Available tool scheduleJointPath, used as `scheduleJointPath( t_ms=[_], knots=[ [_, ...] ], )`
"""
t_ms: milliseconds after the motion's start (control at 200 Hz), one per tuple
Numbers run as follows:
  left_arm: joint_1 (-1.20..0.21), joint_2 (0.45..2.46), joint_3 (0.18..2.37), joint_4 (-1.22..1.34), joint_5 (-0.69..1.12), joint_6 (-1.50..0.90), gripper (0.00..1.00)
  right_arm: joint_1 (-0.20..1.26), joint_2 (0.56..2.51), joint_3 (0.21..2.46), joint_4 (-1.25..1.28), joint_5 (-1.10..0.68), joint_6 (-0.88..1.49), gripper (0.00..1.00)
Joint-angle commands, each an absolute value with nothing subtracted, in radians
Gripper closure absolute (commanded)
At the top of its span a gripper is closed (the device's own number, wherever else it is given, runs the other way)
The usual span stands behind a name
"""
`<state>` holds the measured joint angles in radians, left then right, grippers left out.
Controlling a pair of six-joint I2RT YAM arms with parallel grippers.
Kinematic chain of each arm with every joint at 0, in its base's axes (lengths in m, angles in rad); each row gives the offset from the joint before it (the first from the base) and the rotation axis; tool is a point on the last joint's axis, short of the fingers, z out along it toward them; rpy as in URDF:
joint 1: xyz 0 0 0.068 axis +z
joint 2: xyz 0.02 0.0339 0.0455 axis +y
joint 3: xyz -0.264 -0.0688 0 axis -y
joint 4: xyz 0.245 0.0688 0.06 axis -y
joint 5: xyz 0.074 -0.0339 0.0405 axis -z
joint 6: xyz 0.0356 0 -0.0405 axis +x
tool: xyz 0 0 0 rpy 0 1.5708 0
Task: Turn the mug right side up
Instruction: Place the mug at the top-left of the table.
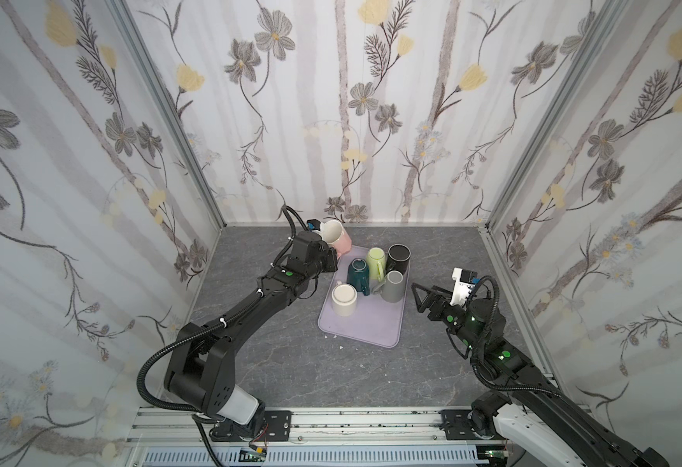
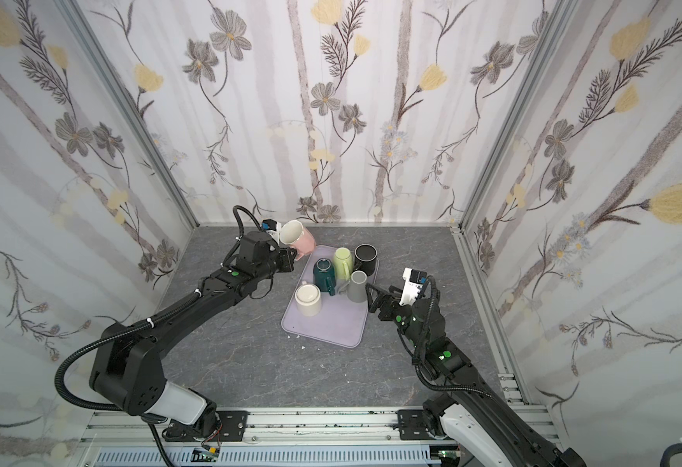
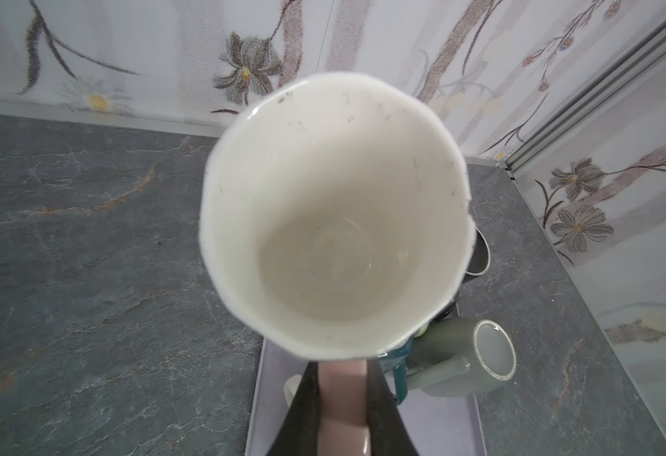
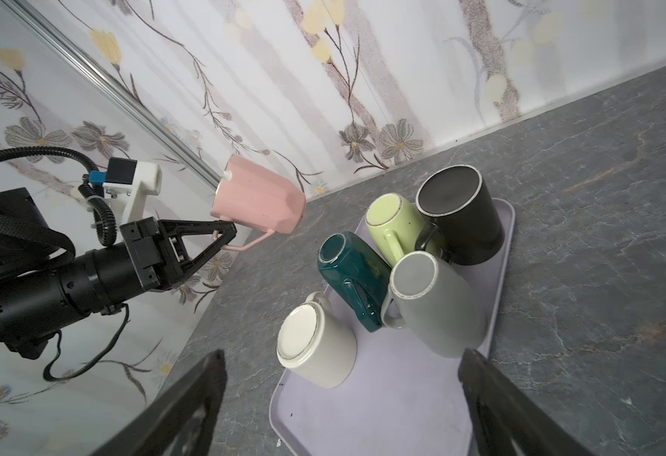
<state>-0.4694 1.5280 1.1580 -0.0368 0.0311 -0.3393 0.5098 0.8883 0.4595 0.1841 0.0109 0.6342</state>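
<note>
Presently the pink faceted ceramic mug (image 4: 258, 197) is off the grey marbled bench (image 1: 270, 364), carried by the left hand (image 4: 224, 233). That hand is clenched on the mug's thin loop handle (image 4: 252, 243). The body sits just beyond its fingertips, with the mouth turned back toward the wrist and the base pointing away.

Handling, as judged: glazed ceramic, rigid, brittle and likely slick, with moderate weight for its size. All of that weight hangs off one slender handle, so the mug could swing or slip between the pads during rotation. The handle looks the only practical hold, as the faceted wall appears too broad and smooth for a sure pinch. Any knock against the bench or the neighbouring cups risks chipping.

Pose: the left arm is stretched forward, forearm roughly level, wrist rolled so the mug lies on its side, neither inverted nor upright. Further roll seems needed before it is set down.

The right hand (image 1: 422, 297) is released, fingers wide apart and empty. It points at the lilac plastic tray (image 1: 363, 327), where five other mugs stand base-up, the grey one (image 1: 393, 285) just ahead of its fingertips.
</note>
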Motion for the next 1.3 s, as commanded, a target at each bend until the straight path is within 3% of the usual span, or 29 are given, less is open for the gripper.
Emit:
scheduleJointPath(
  t_ms=[0, 140, 859, 1294],
  knots=[
    [-0.454, 1.546, 1.205, -0.014, -0.021, -0.298, 1.0, 0.504, 0.868, 0.436, 0.161, 0.046, 0.616, 0.04],
    [-0.433, 1.588, 1.245, -0.058, -0.038, -0.281, 1.0, 0.49, 0.844, 0.406, 0.161, 0.054, 0.613, 0.0],
    [-0.347, 1.921, 1.535, -0.266, -0.28, -0.189, 1.0, 0.455, 0.867, 0.368, 0.152, 0.018, 0.58, 0.0],
    [-0.324, 2.1, 1.646, -0.197, -0.34, -0.155, 1.0, 0.439, 0.96, 0.376, 0.181, -0.029, 0.565, 0.0]
  ],
)
